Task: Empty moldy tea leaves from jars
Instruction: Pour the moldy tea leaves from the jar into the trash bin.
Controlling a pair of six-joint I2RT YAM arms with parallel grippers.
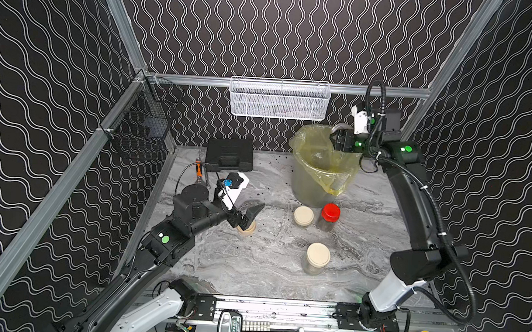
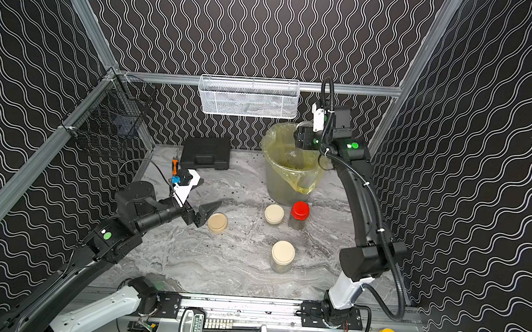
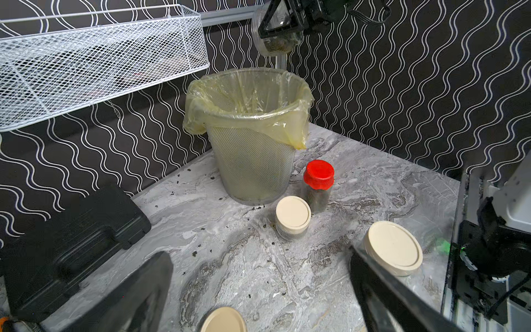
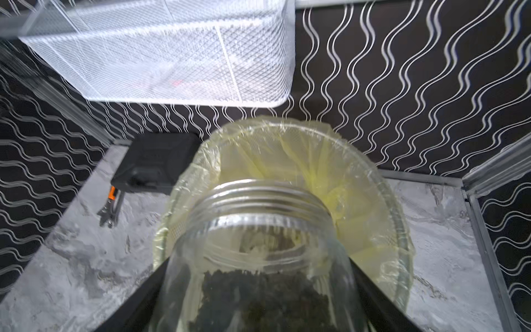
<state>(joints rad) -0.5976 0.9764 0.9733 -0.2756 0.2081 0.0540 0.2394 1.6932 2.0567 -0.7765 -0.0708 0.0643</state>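
The right claw [image 3: 280,26] grips an open jar [image 4: 258,230] of tea leaves [image 4: 258,296], tipped above the yellow-lined bin [image 4: 373,201] at far right. The left claw [image 2: 206,215] gapes wide over a loose cream lid [image 2: 217,222]. On the bench [image 1: 252,267], a red-lidded jar [image 1: 330,216], a cream-lidded jar [image 1: 303,216] and a second cream-lidded jar [image 1: 317,258] stand capped.

clear, smooth glass jar [image 4: 267,218] with a ribbed neck; crinkled translucent yellow plastic liner [image 3: 250,95] over a fine metal-mesh bin [image 3: 253,169]; white wire-mesh basket [image 1: 278,99]; matt black plastic case [image 1: 229,154]; grey marble-look desk [image 1: 252,267]; glossy red lid [image 3: 319,172].
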